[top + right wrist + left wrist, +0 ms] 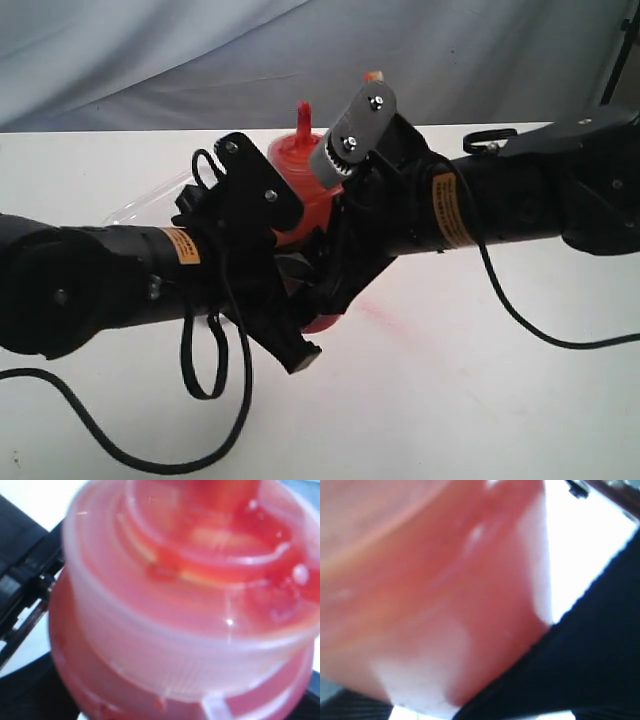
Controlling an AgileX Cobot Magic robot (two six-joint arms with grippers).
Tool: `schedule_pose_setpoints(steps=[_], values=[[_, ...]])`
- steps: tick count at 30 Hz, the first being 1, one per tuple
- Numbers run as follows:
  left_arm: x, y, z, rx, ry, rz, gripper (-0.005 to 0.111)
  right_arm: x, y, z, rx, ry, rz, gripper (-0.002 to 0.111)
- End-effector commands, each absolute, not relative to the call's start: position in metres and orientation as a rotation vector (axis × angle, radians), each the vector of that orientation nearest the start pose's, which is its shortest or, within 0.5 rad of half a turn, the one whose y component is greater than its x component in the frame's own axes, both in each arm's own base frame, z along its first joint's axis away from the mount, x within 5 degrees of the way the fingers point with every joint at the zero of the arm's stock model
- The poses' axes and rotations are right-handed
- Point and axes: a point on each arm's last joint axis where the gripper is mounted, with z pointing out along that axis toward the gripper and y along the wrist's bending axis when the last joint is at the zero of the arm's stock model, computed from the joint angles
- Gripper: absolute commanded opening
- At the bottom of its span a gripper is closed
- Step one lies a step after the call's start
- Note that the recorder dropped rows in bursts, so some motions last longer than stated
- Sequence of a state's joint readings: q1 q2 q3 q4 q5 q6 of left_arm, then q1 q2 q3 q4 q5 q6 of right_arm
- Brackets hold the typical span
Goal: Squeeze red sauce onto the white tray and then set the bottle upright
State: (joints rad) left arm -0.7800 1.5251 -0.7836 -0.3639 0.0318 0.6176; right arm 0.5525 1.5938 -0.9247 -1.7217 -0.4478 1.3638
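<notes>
above the middle of the white table (480,400), the bottle (298,165) was held upright between the two arms, its red pointed nozzle (303,115) aimed up toward the grey cloth backdrop (200,60). only its shoulder and upper body showed above the black hardware, and a sliver of its red base (325,322) showed low down, well above the tabletop. red sauce (320,195) darkened the plastic of the body.

the left gripper (290,295) came in from the left and the right gripper (335,265) from the right, and they crowded the bottle from both sides. their fingers were lost behind brackets and wrists, so i could not tell whether both were clamped on the bottle or one was merely set close around it.

the left wrist view was filled by a blurred orange-pink wall of the bottle (445,580) with a black part across one corner. the right wrist view looked onto the bottle's ribbed translucent collar (190,645), wet with glossy red around the nozzle's foot.

to the left and a little farther back, the white tray (140,205) showed only as a thin glossy rim behind the left arm. a faint pinkish smear (385,318) lay on the table just right of the bottle's base. black cables (200,370) hung in loops below the left arm.
</notes>
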Motion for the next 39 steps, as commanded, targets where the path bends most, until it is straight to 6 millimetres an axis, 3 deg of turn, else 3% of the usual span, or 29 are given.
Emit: schedule_pose_setpoints(steps=[1, 3, 9, 17, 24, 39], values=[[0.219, -0.247, 0.222, 1.123, 1.72, -0.258, 0.07, 0.259, 0.189, 0.211, -1.182, 1.958, 0.473, 0.0], [0.218, -0.262, 0.204, 1.163, 1.661, -0.24, 0.07, 0.257, 0.185, 0.208, -1.17, 1.977, 0.44, 0.0], [0.225, -0.276, 0.179, 1.143, 1.596, -0.266, 0.062, 0.257, 0.167, 0.189, -1.106, 2.064, 0.255, 0.0], [0.228, -0.305, 0.178, 1.145, 1.566, -0.49, 0.044, 0.25, 0.157, 0.175, -1.087, 2.128, 0.19, 0.0], [0.23, -0.308, 0.175, 1.154, 1.563, -0.49, 0.033, 0.247, 0.14, 0.162, -0.969, 2.214, 0.042, 0.0], [0.229, -0.301, 0.163, 1.277, 1.664, -0.391, 0.033, 0.247, 0.131, 0.158, -0.853, 2.294, 0.165, 0.0]])
